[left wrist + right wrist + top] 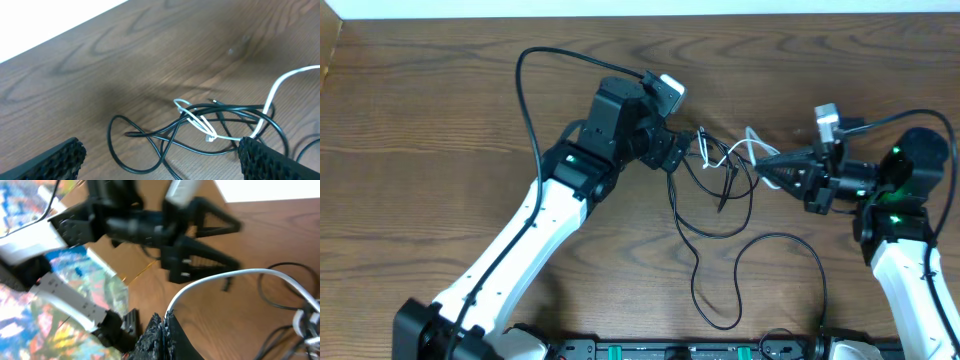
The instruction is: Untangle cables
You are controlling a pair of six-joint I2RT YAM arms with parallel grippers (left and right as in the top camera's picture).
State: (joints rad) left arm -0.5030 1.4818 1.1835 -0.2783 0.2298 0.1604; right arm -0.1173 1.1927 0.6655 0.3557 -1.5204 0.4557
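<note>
From above I see my left pincer [672, 155] spread wide at the tangle's nine o'clock, my right pincer [767, 166] pinched on the white cable [752, 146] at three, and black cables [697, 256] trailing toward six across the desk [420, 120].

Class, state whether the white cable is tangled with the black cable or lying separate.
Tangled: the white cable loops around crossing strands of the black cable in the left wrist view.

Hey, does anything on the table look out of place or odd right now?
The white cable is looped through the black cable in a tangle on the table. The right gripper, jaws shut, pinches the white one. Nothing looks spilled or damaged.
</note>
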